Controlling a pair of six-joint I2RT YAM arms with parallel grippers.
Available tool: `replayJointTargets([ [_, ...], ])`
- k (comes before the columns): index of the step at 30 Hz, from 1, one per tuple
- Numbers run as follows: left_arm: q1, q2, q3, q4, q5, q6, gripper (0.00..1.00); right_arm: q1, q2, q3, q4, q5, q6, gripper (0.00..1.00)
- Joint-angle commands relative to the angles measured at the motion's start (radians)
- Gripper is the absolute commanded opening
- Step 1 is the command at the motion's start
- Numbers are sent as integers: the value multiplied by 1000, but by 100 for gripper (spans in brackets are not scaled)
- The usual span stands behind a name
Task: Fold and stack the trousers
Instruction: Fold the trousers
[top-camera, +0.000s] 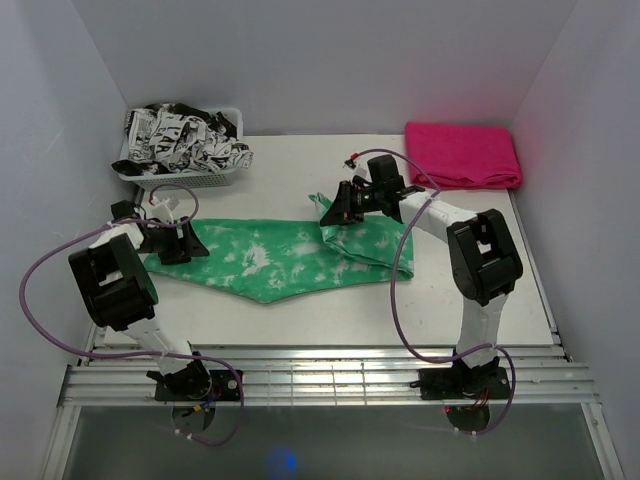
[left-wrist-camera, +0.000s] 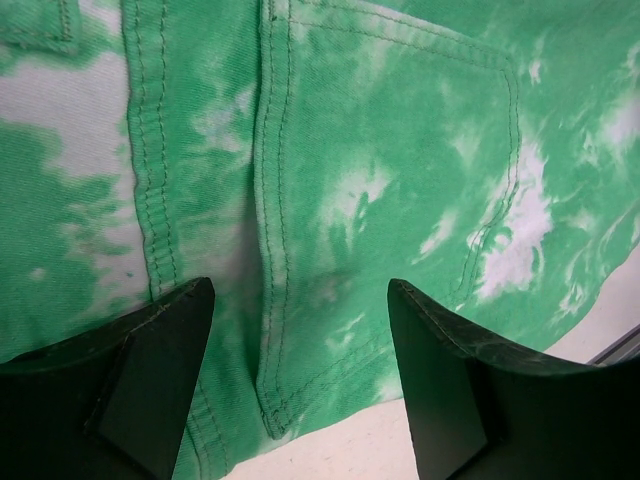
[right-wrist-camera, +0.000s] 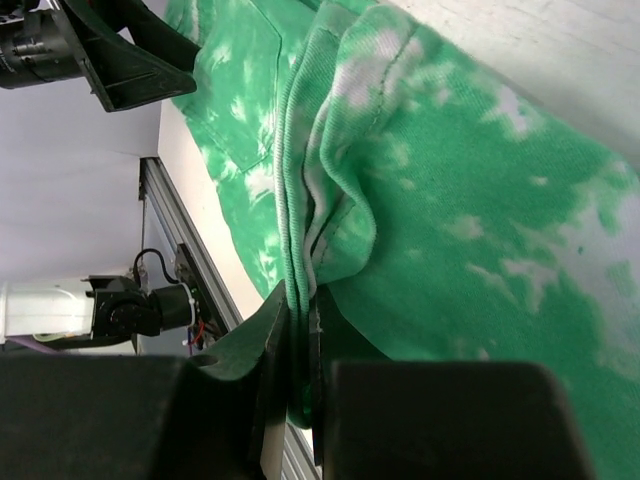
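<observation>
We see the trousers (top-camera: 270, 255) in bright green, mottled with cloudy white patches like tie-dye (their seams are stitched in a darker green thread). The folded cloth (top-camera: 463, 155) is a plain hot pink. The basket (top-camera: 135, 172) is white, and the clothes (top-camera: 185, 135) in it carry a busy black-and-white print. We find the table (top-camera: 330, 320) white, the left gripper (left-wrist-camera: 300, 330) black in its fingers (left-wrist-camera: 150, 390), and the right gripper (right-wrist-camera: 300, 340) black too.

White table (top-camera: 300, 322) enclosed by plain pale walls (top-camera: 330, 60).
</observation>
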Motion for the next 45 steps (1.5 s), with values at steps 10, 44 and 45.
replayJointTargets([
  [10,0,8,-39,8,-29,22,83,124,52,-64,100,76,119,8],
  [44,-288,-351,47,13,404,73,95,-143,-171,-123,-183,-327,-400,77],
  [45,-333,-346,41,59,399,33,95,-172,-176,-143,-244,-342,-433,76],
])
